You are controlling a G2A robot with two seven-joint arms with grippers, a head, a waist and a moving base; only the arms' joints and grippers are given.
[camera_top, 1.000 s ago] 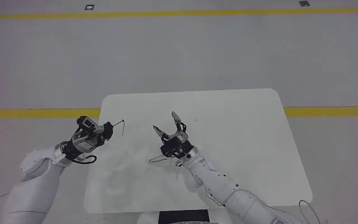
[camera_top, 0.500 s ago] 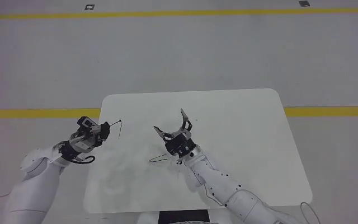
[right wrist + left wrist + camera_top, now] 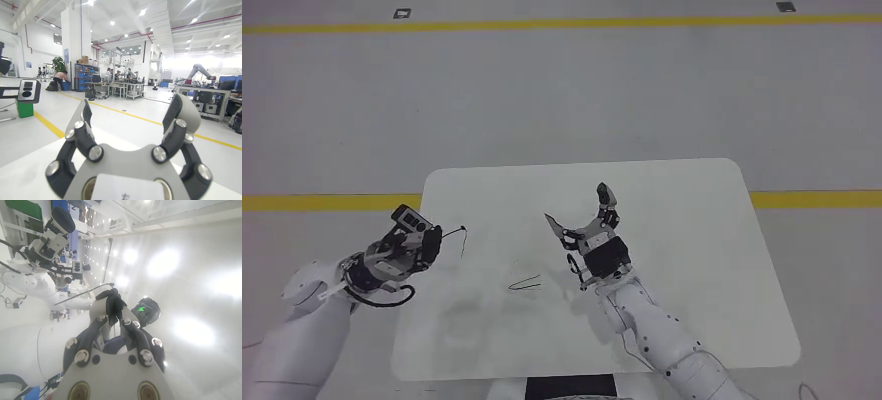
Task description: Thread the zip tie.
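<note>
**Desk:** What lies nearest the robot?

**Photographer:** A thin dark strip point(image 3: 525, 284) on the white tabletop point(image 3: 692, 200). It may be a second tie, but it is too fine to tell. Its long axis runs side to side, between the two arms.

**Desk:** And the zip tie?

**Photographer:** Farther out, at the tabletop's left edge, the left end effector point(image 3: 112, 303) is clamped on the zip tie point(image 3: 79, 295) and holds it aloft. The tie's length juts from the fingertips toward the right arm's side.

**Desk:** The other arm?

**Photographer:** Farthest out, the right end effector point(image 3: 131, 99) hangs above mid-tabletop, jaws spread wide and empty. The held tie lies to its left, well apart. The loose strip sits somewhat nearer this arm than the left one.

**Desk:** Which view tells what?

**Photographer:** The left wrist view settles the grip and shows the tie's small head. The top view gives the gap that threading, in my judgement, must close.
</note>
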